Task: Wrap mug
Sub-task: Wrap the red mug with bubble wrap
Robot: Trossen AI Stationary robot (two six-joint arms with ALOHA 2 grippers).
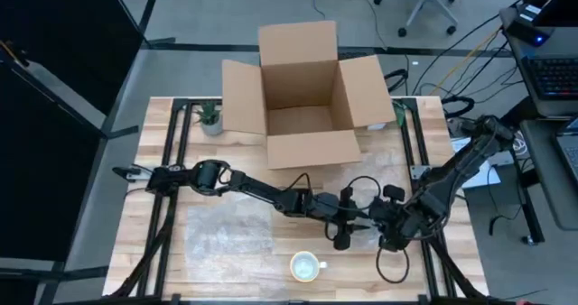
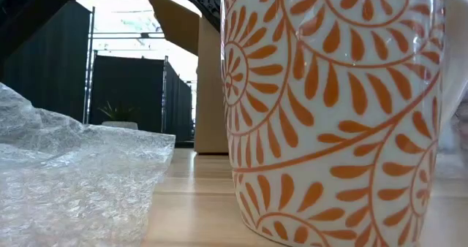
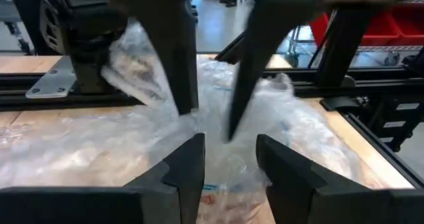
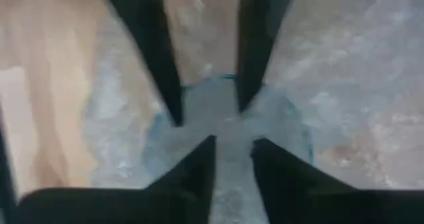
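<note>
**Both grippers at the wrap, mug under them already covered**

Another mug stands upright near the table's near edge, about mid-width, nothing around it. In the low view its orange leaf pattern fills the frame, bare; a crumpled edge of bubble wrap (image 2: pixel 73 174) lies beside it to the left, apart from it.

A sheet of bubble wrap (image 1: pixel 230 231) lies flat on the table (image 1: pixel 153 161), left of the mug and a little farther back. More wrap sits bunched under the two grippers, right of centre.

Left gripper (image 1: pixel 343 226) reaches across from the left to just beyond the mug. In its wrist view the fingers stand apart with crinkled film between and ahead of them; not clearly pinching anything. I judge it open.

Right gripper (image 1: pixel 386 228) comes in from the right, close beside the left one. Its wrist view shows fingers slightly parted over clear film; whether they grip it, I cannot tell.

Cardboard box (image 1: pixel 302 93) stands open at the far side, empty as far as seen. Small potted plant (image 1: pixel 209 117) left of it.

Judgement: wrapping well under way. Wrap is being handled, orange-patterned mug untouched. Left to do: finish folding the wrap round the mug already in it.
</note>
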